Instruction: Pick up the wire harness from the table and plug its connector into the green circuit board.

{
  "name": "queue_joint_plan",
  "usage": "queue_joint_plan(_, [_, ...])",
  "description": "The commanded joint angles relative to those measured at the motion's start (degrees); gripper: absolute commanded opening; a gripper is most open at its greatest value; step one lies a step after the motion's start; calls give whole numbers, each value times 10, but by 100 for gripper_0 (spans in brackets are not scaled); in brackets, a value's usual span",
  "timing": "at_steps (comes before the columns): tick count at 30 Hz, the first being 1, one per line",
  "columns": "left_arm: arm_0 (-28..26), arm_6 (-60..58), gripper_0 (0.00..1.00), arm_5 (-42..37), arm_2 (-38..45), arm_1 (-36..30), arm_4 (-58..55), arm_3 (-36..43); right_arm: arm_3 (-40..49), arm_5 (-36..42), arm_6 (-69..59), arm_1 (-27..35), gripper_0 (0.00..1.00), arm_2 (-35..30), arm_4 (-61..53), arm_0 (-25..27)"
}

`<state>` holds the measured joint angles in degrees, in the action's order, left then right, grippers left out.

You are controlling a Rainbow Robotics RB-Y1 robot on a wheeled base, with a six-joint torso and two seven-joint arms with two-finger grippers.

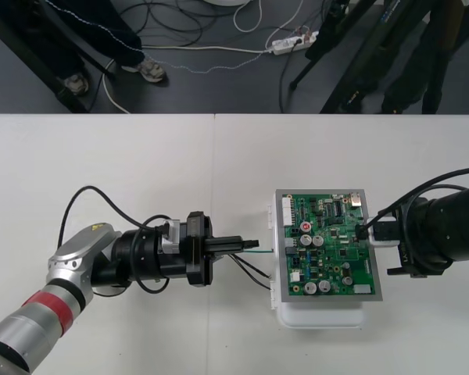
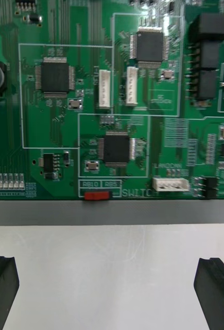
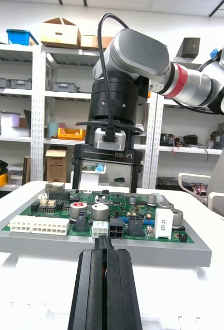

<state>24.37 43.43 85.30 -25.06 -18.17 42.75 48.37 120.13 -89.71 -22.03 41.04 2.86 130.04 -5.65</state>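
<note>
The green circuit board [image 1: 328, 254] sits on its white base [image 1: 320, 316] right of centre. My left gripper [image 1: 252, 244] points at the board's left edge, a short way off it, and is shut on the wire harness [image 1: 259, 251]. Thin green and black wires trail from its fingers toward the base. In the left wrist view the small black plug [image 3: 103, 241] sits between the shut fingertips of the left gripper [image 3: 105, 252], just short of the board [image 3: 55, 211]. My right gripper [image 1: 365, 231] is open low over the table, just right of the board's right edge [image 2: 112, 118]; its fingers [image 2: 214, 281] stand far apart. It points almost straight down.
The white table [image 1: 141, 172] spreads to the left and behind the board. A dark strip of floor with cables and a power strip [image 1: 293, 43] lies beyond the far edge.
</note>
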Motion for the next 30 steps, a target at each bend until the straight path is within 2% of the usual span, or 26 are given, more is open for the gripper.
queue_joint_plan(1, [30, 18, 0, -37, -29, 15, -13, 3, 3, -3, -21, -5, 100, 28, 15, 6])
queue_joint_plan(30, [47, 3, 0, -68, -79, 22, -33, 4, 4, -3, -64, -35, 100, 62, 59, -7])
